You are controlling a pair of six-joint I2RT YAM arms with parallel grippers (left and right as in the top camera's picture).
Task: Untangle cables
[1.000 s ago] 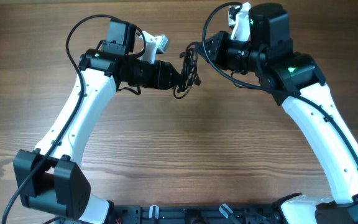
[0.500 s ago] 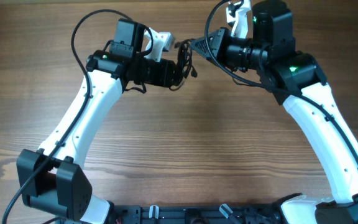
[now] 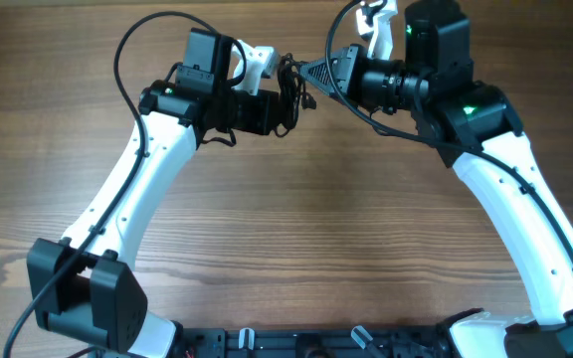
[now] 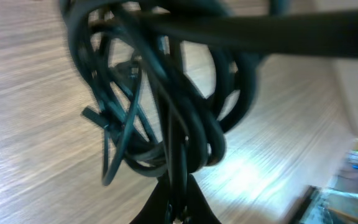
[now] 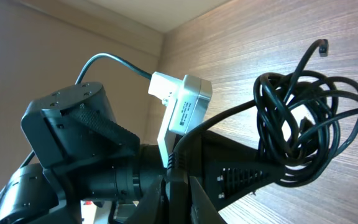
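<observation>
The cables are a knotted coil of thin black cords held in the air between both arms at the back of the table. My left gripper is shut on strands at the coil's lower part; in the left wrist view the coil fills the frame above the pinched fingers. My right gripper is shut on a cable end, a thick black plug body between its fingers. The coil hangs to the right in that view, with small plug ends sticking out.
The wooden table lies below both arms. The left arm's white wrist camera sits close to the right gripper. Black fixtures run along the table's front edge.
Both grippers moved only slightly, keeping the coil between them. The coil is bunched tighter between them than a second ago.
</observation>
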